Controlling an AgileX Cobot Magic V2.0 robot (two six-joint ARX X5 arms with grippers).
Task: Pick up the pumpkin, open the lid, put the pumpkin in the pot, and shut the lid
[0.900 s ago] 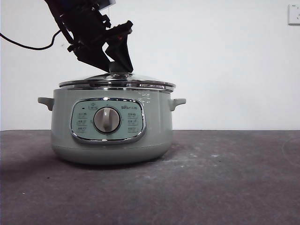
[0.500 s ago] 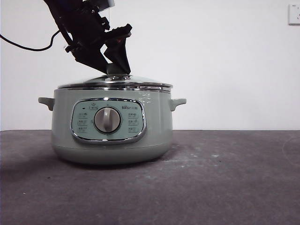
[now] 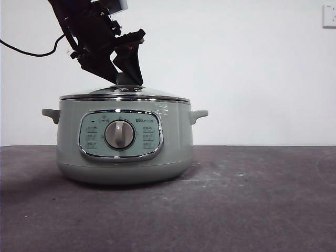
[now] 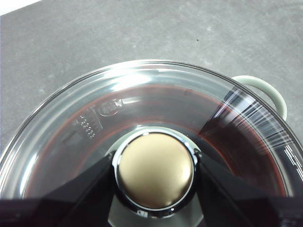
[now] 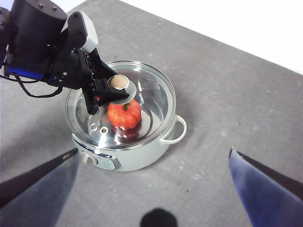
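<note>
Here, notes by item:

Pot (image 3: 123, 147): pale sage-green, standing upright on the dark worktop (image 3: 252, 210), control panel and dial facing the front camera; a small handle on each side.
Contents: the pumpkin (image 5: 124, 114) lies inside the pot, seen orange through the glass from the right wrist view, roughly central under the knob.
Lid (image 3: 124, 95): seated level on the pot's rim, chrome edge flush all round in the front view.
Knob (image 4: 155, 169): stands between the two black jaws of the left gripper.
Left gripper (image 3: 128, 81): comes down from the upper left of the front view onto the lid's knob; jaws narrow, one on each side of the knob, closed against it as far as the left wrist view shows.
Right gripper (image 5: 154, 165): held high and well apart from the pot, jaws spread wide, holding nothing.
Edges and room: the pot sits well in from the worktop's edges; bare grey surface lies around it on every side shown. White wall behind, a socket (image 3: 329, 16) at its upper right corner.
</note>
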